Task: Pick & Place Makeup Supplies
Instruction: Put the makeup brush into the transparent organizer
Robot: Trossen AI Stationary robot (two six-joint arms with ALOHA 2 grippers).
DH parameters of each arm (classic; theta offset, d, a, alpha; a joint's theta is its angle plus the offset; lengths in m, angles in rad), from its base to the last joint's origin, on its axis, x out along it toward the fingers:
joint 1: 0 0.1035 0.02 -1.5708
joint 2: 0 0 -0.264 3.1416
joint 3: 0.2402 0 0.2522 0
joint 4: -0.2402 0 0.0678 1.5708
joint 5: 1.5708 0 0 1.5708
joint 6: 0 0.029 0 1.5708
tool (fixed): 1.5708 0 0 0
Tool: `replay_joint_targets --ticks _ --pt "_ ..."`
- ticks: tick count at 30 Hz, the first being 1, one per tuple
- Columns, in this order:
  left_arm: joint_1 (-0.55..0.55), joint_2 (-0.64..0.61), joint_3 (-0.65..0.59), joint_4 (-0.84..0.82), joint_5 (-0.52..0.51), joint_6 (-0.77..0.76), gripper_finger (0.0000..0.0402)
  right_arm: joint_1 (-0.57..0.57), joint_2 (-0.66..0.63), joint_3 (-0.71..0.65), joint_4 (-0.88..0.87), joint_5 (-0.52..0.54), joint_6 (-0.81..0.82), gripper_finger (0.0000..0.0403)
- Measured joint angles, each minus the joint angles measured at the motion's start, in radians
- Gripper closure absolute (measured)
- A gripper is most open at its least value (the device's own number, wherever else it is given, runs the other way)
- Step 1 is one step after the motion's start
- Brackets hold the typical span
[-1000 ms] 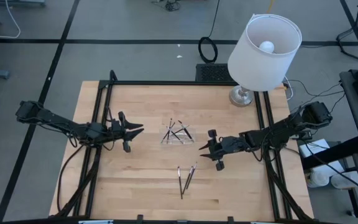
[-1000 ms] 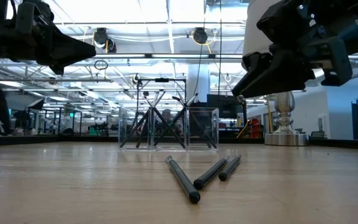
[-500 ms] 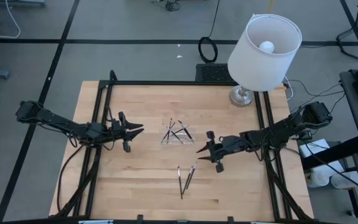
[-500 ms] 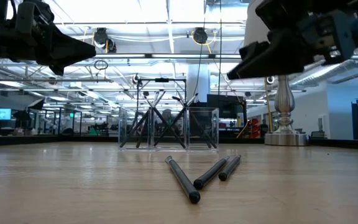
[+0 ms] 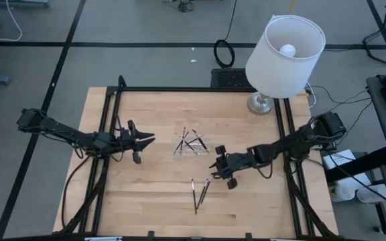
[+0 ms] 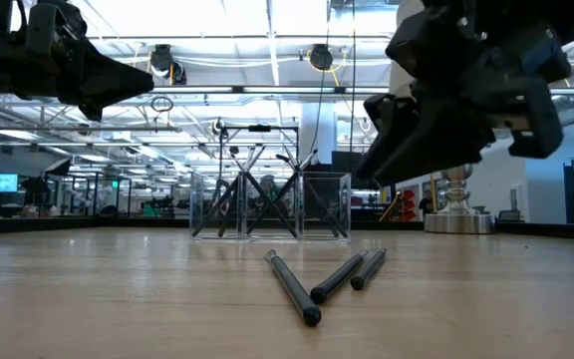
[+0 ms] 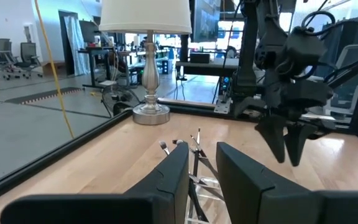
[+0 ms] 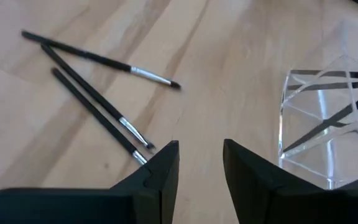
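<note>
Right wrist view shows the right gripper [image 8: 201,158] with its two dark fingers apart and nothing between them, hanging above the bare wood of the tabletop [image 8: 229,68]. Just past the fingertips lie three loose makeup sticks [image 8: 98,102], thin and dark with silvery sections near their tips, fanned out flat on the wood; the nearest tip sits close by one finger without touching it. Off to the other side stands the clear plastic tray [image 8: 328,134], upright, with more dark sticks leaning crossed inside it.

From the high view, the right gripper [image 5: 214,164] hovers between the three loose sticks [image 5: 200,191], which lie toward the front edge, and the clear tray [image 5: 191,143] at the middle of the tabletop [image 5: 153,201]. The left gripper [image 5: 149,138] waits to the left of the tray, well clear of it; the left wrist view shows its fingers [image 7: 176,171] apart and empty, pointing at the tray's sticks. Farther back, a lamp with a white shade [image 5: 285,57] stands at the rear right corner.
</note>
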Motion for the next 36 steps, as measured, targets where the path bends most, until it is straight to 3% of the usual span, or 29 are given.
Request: replay_joint_targets --ticks 3,13,20,36 --pt "0.000 0.000 0.000 -0.013 0.000 0.000 0.0311 -0.011 0.000 0.000 0.001 -0.008 -0.011 0.0287" --pt "0.000 0.000 0.000 -0.040 -0.002 -0.011 0.0311 -0.067 0.067 0.000 -0.064 -0.235 0.090 0.0287" --pt "0.000 0.000 0.000 -0.040 -0.002 -0.013 0.0311 -0.086 0.148 0.000 0.057 -0.239 0.042 0.0287" --pt "0.000 0.000 0.000 -0.044 -0.002 -0.011 0.0311 -0.127 0.212 0.002 0.042 -0.295 0.036 0.0287"
